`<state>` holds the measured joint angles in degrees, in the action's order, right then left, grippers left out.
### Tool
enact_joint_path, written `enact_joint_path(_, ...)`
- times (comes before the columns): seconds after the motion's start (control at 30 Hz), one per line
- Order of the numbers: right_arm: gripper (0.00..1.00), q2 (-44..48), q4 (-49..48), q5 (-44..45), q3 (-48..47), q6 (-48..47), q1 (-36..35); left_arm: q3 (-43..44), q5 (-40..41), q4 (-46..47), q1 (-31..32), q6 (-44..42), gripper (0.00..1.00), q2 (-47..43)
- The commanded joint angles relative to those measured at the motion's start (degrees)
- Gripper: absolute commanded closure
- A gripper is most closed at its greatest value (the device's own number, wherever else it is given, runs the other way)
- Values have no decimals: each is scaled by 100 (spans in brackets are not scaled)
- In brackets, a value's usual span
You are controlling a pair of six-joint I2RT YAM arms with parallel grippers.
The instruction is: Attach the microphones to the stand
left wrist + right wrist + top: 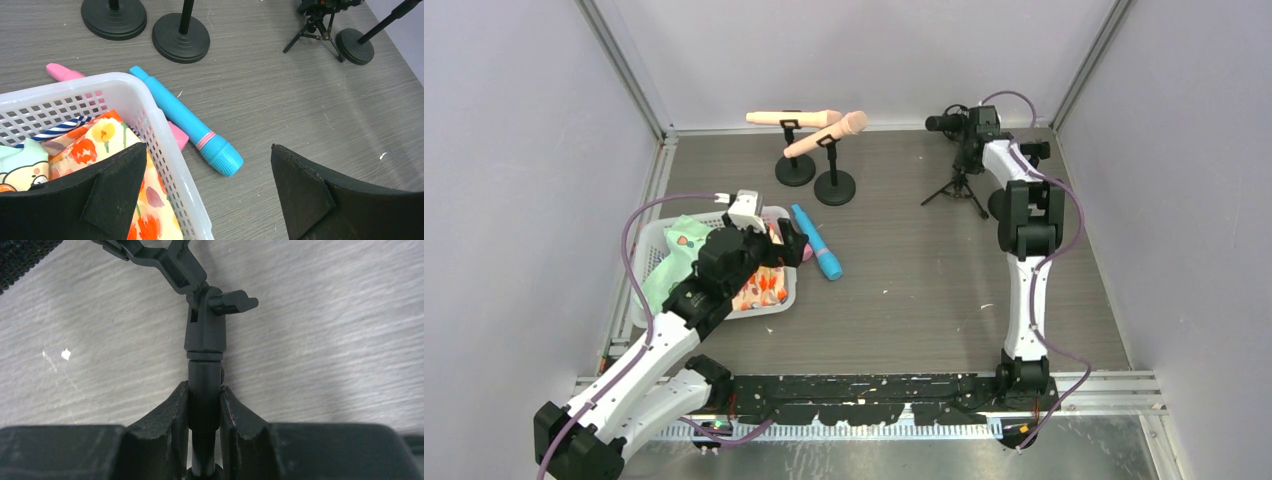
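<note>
— So, which step?
— Right gripper (204, 402) pinches the tripod stand's post (204, 340), bracing it, I reckon. Left gripper (208, 147) gapes wide near the blue microphone (182, 117), lying beside the basket (150, 107).
— Next?
— It needs to drop and grasp it.

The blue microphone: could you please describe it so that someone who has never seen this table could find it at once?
Find the white basket on the table's left. Beside its right wall lies the blue microphone, flat, head toward the near edge. Unlike the peach microphones clipped on stands behind, it is bright blue and loose.
</note>
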<state>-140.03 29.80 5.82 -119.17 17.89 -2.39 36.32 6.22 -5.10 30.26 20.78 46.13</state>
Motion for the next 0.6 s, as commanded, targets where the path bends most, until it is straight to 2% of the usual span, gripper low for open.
enact_joint_path(0.0,95,1015,-1465,-501,1214,127,-75,51,28,43,-26,-21,5,-126)
enact_joint_path(0.07,99,1427,-2204,-503,1927,118,-127,74,29,75,-20,-29,5,-123)
enact_joint_path(0.33,99,2725,-5382,-383,4576,-120,-527,398,-14,242,-23,-40,9,-132)
enact_joint_path(0.57,99,3274,-7840,-128,6102,-498,-1000,990,-117,344,-21,-23,13,-105)
